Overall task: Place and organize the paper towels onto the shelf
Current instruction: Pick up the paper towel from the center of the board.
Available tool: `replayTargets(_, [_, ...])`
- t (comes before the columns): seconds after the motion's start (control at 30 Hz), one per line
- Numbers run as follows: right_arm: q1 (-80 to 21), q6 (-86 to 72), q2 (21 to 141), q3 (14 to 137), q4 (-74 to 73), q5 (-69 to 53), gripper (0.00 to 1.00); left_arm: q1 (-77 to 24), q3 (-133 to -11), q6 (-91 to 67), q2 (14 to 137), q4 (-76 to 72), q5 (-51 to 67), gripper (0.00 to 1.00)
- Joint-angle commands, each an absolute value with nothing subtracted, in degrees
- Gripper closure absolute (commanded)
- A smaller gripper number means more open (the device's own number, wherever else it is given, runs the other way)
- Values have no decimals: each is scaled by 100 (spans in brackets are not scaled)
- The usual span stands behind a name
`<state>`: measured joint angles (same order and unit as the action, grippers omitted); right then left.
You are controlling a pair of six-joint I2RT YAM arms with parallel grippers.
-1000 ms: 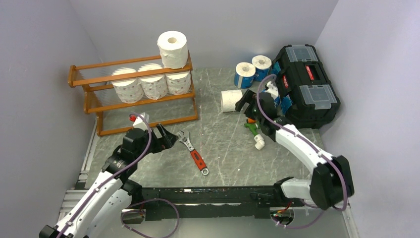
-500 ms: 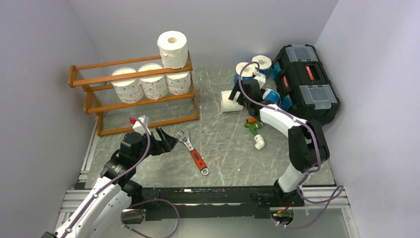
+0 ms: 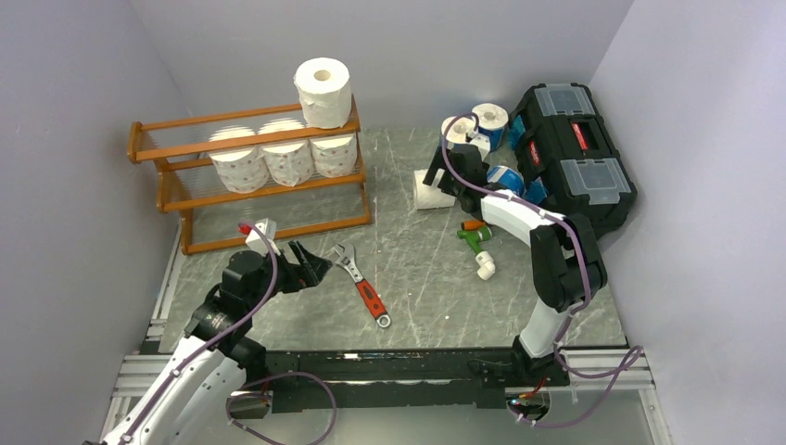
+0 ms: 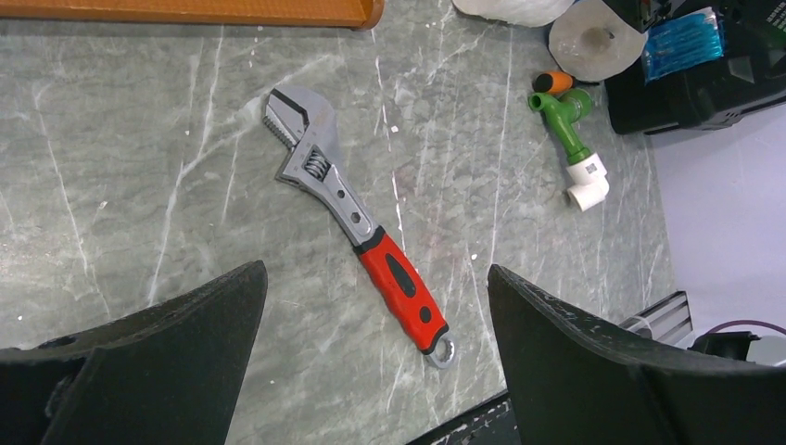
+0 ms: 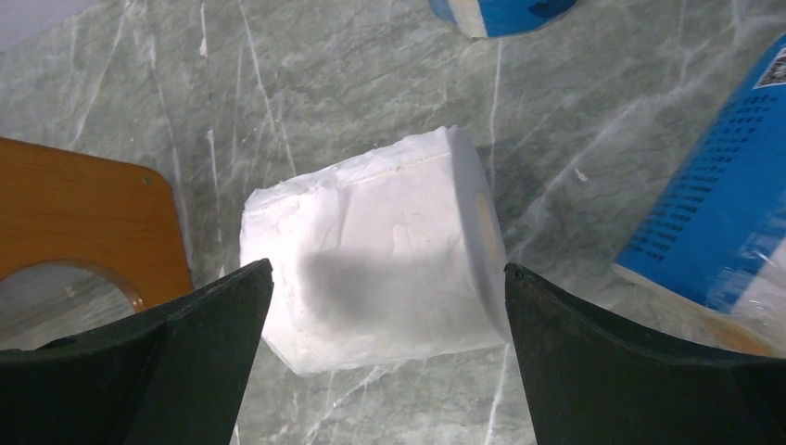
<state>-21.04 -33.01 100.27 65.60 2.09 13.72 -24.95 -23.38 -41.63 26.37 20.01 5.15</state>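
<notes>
A plain white paper towel roll [image 5: 371, 250] lies on its side on the grey marbled table [image 3: 417, 269], near the back and well apart from the shelf. The right gripper [image 5: 380, 269] hangs directly over it with its jaws spread wide, one black finger to each side of the roll. It has hold of nothing, and whether either finger touches the paper is hard to tell.

To the left stands the orange-brown wooden three-tier shelf [image 3: 185, 146]. Three white rolls with reddish print [image 3: 283, 156] sit in a row on its middle tier, and one plain white roll [image 3: 323, 91] stands on the right end of the top tier.

Blue-wrapped rolls [image 3: 491, 119] cluster just beside a black plastic toolbox with red latches [image 3: 575, 158], at the far right.

The left gripper [image 3: 313, 266] hovers low at the front of the table, jaws wide apart and empty (nothing sits between them). Below it lies a silver adjustable wrench with a red handle [image 4: 357, 222]. A green pipe fitting with a white end [image 3: 477, 246] lies near the toolbox.
</notes>
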Motion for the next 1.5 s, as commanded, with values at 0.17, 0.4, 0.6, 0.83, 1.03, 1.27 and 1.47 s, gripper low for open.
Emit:
replayTargets(0.17, [-2234,-3628,9753,6189,768,618,4,-2507,-2255,-4306,2781,1767,639,6])
replayTargets(0.4, [-2584,-3755,9514,6001,732,688,4,-2513,-2224,-4336,2859,1693,659,6])
replayTargets(0.6, [-3105,-3836,9391,6014,595,1012,4,-2509,-2231,-4342,2965,1645,700,7])
replayTargets(0.83, [-3078,-4058,9156,5793,474,1232,4,-2512,-2228,-4342,2980,1715,658,7])
replayTargets(1.03, [-2943,-4496,8797,5453,706,1010,4,-2507,-2210,-4359,3117,1596,700,7])
replayTargets(1.27, [-2908,-5454,8683,5018,1401,667,2,-2510,-2232,-4390,3278,1531,763,7])
replayTargets(1.47, [-2806,-6329,8725,4527,2443,503,0,-2512,-2246,-4404,3225,1621,719,7])
